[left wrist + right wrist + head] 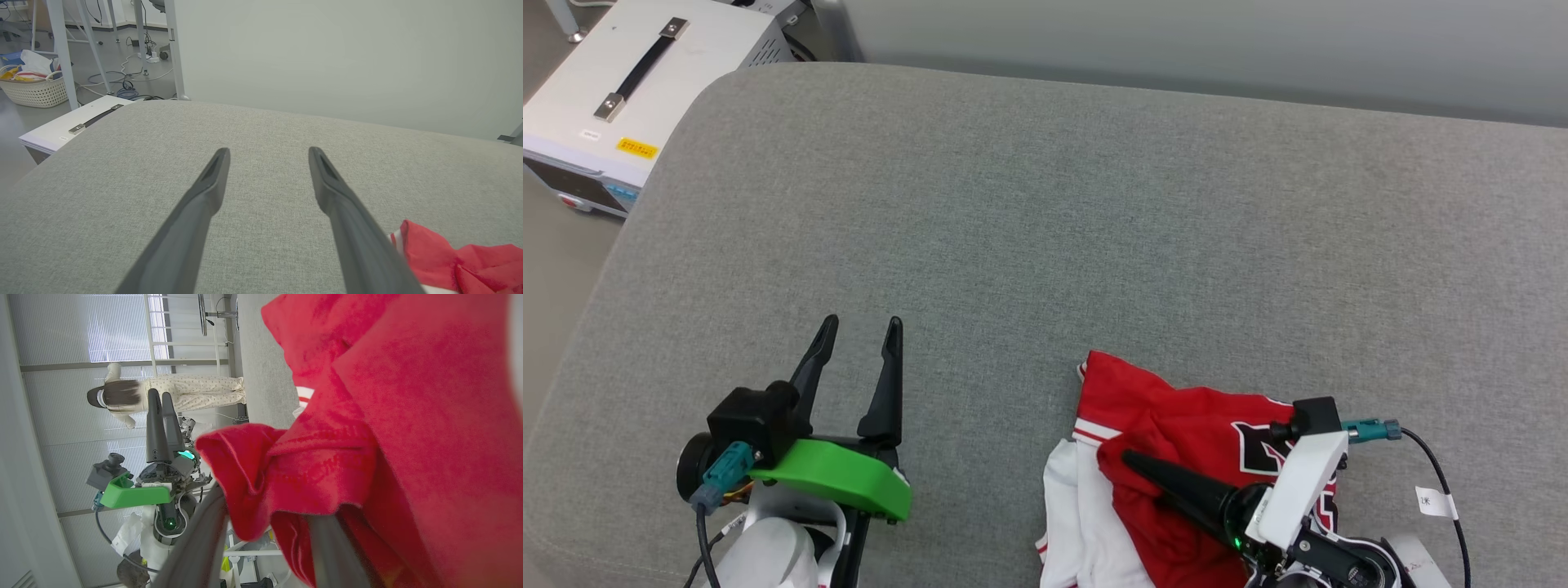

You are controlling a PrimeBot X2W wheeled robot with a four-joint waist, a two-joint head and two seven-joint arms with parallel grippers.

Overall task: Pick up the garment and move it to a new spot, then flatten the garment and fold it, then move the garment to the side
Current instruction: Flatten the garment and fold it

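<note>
Lying crumpled at the near right edge of the grey cushion [1045, 204], as the head view has it, is the shirt [1176, 425]: red, with white sleeves, striped trim and a bit of black lettering showing. The right gripper [1131, 459] sits on top of it, one dark finger pointing up and left across the red folds. The other finger is hidden, so from here I cannot tell whether it pinches the cloth. The left gripper [862, 322] is over bare cushion at the near left, well apart from the shirt, its fingers spread with nothing between them. A white box [645, 73] with a black handle stands off the cushion's far left corner.

From the left wrist, the left gripper [269, 152] holds its two fingers wide apart above the cushion [261, 122]. The shirt [449, 257] peeks in at the lower right corner. The white box [65, 126] sits past the cushion's left edge, and a basket [36, 90] of clothes stands on the floor further back.

From the right wrist, the shirt [408, 437] hangs close to the lens, bunched over the fingers [196, 547] so their tips are covered. They stand apart lower down, but whether they grip the fold I cannot tell. The left gripper [159, 394] shows beyond, and a person [179, 392] in pale patterned clothes stands in the background.
</note>
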